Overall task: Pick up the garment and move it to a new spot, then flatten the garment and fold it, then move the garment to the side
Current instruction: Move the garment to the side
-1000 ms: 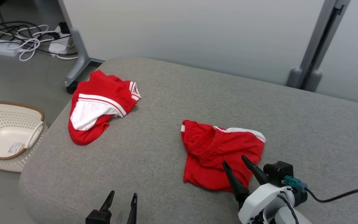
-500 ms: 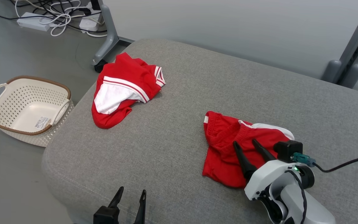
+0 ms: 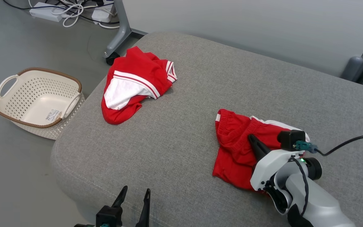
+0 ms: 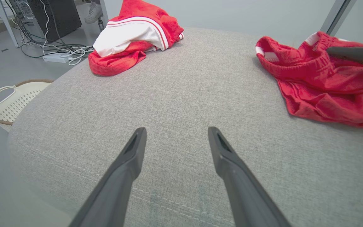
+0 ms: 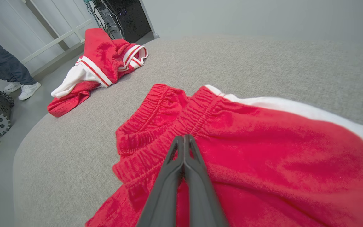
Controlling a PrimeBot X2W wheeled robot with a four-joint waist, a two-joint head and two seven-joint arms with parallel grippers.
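At the left of the head view a cream perforated basket [image 3: 39,70] sits on the floor just beside the cushion's [image 3: 184,132] left corner. White cables [image 3: 71,9] and a power strip lie at the upper left, by a grey post on a caster [image 3: 118,34]. At the bottom edge, left of centre, the left gripper [image 3: 136,189] hangs over the cushion's front edge with its fingers spread and nothing between them. Above it, in the upper left part of the cushion, lies a crumpled red-and-white top [image 3: 137,78], well apart from the shorts [image 3: 235,148]; only bare grey fabric lies between the two. The red shorts, with a white side stripe, lie bunched right of centre. The right gripper [image 3: 251,137] is clenched, fingers pressed together, with its tips on the elastic waistband; whether a fold is caught between them cannot be told. Its white wrist covers the shorts' lower right part, and a black cable [image 3: 351,143] runs off to the right edge. At the left of the right wrist view, a person's leg [image 5: 2,66] stands on the floor.
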